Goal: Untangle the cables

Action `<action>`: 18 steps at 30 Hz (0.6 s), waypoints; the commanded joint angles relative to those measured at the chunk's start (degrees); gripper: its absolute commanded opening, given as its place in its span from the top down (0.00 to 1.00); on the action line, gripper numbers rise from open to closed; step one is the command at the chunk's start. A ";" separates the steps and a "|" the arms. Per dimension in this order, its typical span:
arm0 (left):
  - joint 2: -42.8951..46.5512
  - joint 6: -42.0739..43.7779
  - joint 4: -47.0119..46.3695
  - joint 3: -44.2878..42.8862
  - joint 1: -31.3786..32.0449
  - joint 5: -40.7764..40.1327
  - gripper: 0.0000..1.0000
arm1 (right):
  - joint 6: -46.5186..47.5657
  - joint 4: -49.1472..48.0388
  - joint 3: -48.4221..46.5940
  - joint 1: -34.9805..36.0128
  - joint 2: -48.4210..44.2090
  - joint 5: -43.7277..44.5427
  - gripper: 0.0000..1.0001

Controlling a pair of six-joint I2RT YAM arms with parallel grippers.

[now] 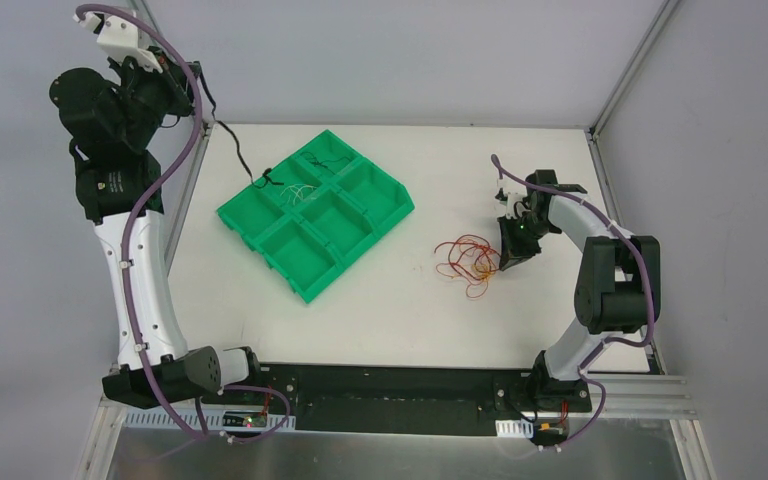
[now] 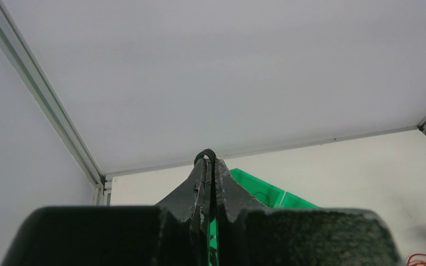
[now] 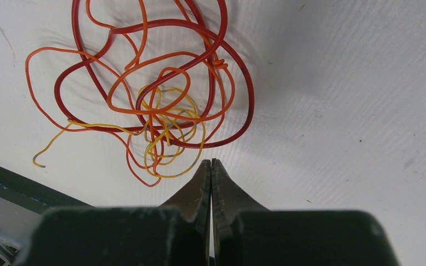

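Observation:
A tangle of red, orange and yellow cables lies on the white table right of centre; it also fills the upper left of the right wrist view. My right gripper is shut and empty, its tips just beside the tangle's edge, low over the table. My left gripper is raised high at the far left, shut on a black cable that hangs down to the green tray. The cable loops over the closed tips of the left gripper.
A green tray with six compartments sits left of centre, also seen in the left wrist view. It holds white wires and a thin black wire. Aluminium frame posts stand at the table's back corners.

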State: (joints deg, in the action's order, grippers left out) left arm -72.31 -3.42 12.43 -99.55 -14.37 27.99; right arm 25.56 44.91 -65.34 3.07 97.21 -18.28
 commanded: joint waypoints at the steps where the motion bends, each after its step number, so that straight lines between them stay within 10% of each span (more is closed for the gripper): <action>1: 0.56 0.17 -1.84 -0.92 -0.50 -1.77 1.00 | 0.02 1.73 -1.71 -0.46 -0.02 -0.66 1.00; 18: 4.04 8.24 -0.91 20.41 -0.56 -0.74 1.00 | 0.11 1.68 -1.60 -0.61 0.18 -0.98 1.00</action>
State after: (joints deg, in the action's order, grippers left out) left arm -69.17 0.97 12.82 -83.53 -14.37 26.41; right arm 25.56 44.93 -65.34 2.85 97.21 -18.37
